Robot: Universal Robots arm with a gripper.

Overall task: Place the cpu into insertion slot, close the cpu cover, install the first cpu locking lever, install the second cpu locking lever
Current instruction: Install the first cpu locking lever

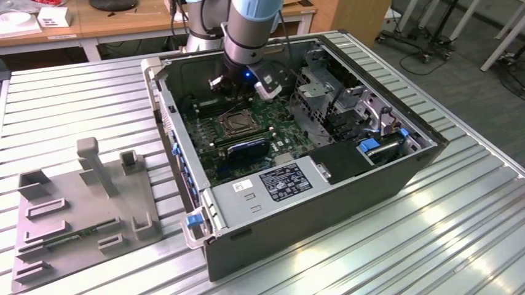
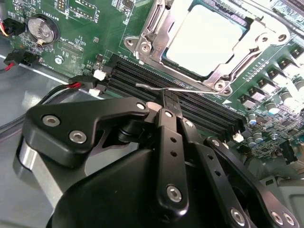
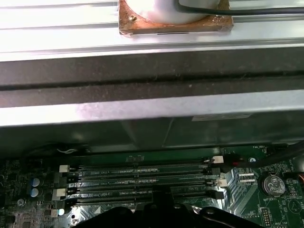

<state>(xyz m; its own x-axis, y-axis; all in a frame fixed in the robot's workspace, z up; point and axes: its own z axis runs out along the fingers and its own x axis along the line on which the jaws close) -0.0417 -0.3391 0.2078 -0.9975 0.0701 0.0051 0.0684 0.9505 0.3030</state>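
Roughly, by item:

Setting: an open computer case (image 1: 328, 178) lies on a ribbed metal table (image 1: 74, 98), filling the middle of the exterior view; a grey moulded fixture (image 1: 82, 209) sits at the lower left of that frame, well apart from the case.

Arm: it comes down from the top centre of the exterior view into the case, covering the upper part of the green circuit board (image 1: 275, 126).

Gripper: the gripper (image 2: 167, 97) hangs over the board just beside the socket; in the second wrist view its black fingers (image 2: 170, 110) are drawn together, empty, near the end of a thin metal locking lever (image 2: 152, 87).

Cpu: the cpu (image 2: 206, 40) lies seated in the insertion slot (image 2: 147, 28), its pale metal top glaring at the upper right of the second wrist view.

Cpu cover: the cpu cover (image 2: 256, 40) lies down over the chip's edges, framing it.

Around it: long black memory slots (image 2: 199, 102) run between the socket and the gripper; a round coin battery (image 2: 42, 28) sits at the upper left of the second wrist view; a drive cage (image 1: 328, 92) and blue clips stand at the exterior view's right of the board.

In the way: the gripper's black linkage blocks the lower half of the second wrist view.

Hard to make out: the socket's far edge is cut off at the frame top; the first wrist view gives memory slots (image 3: 142, 178) and the case wall (image 3: 152, 114).
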